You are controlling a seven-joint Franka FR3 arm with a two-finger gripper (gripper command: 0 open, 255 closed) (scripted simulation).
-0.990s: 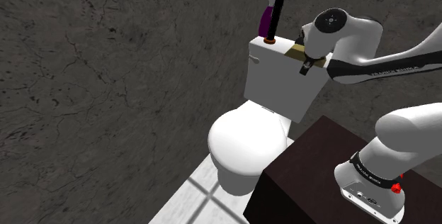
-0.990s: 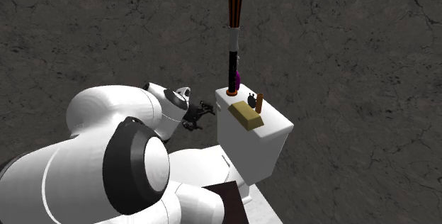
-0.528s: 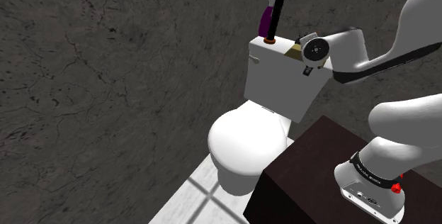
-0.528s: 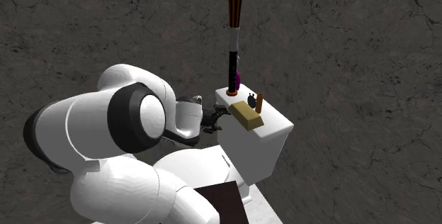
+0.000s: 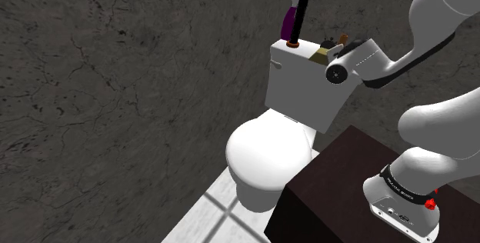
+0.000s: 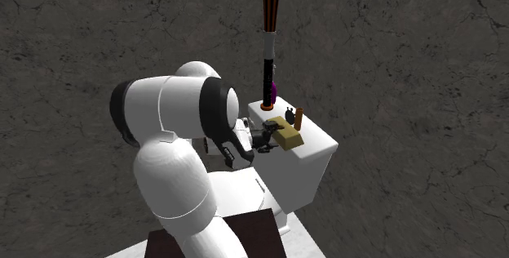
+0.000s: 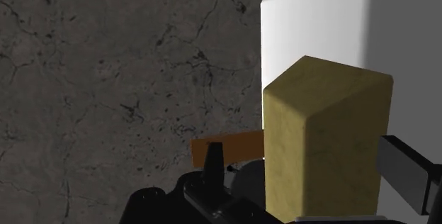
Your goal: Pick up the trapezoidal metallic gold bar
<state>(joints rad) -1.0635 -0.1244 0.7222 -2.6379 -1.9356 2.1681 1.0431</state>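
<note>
Sharing white toilet tank lid (image 6: 316, 140) with trapezoidal metallic gold bar (image 6: 287, 136): brown cylinder (image 6: 298, 117), black-orange pole (image 6: 270, 28), purple bottle (image 5: 288, 20). Black claw (image 6: 267, 131) at bar; open or gripping, cannot tell. Dark cracked wall (image 5: 115, 64) behind.

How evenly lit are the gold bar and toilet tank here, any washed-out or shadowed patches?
Wrist view: the gold bar shows lighter and darker faces, and the tank behind it goes from white to shaded grey. Shoulder view: dim wall, bright toilet bowl. Second exterior view: the gold bar has a lighter top and a darker front.
</note>
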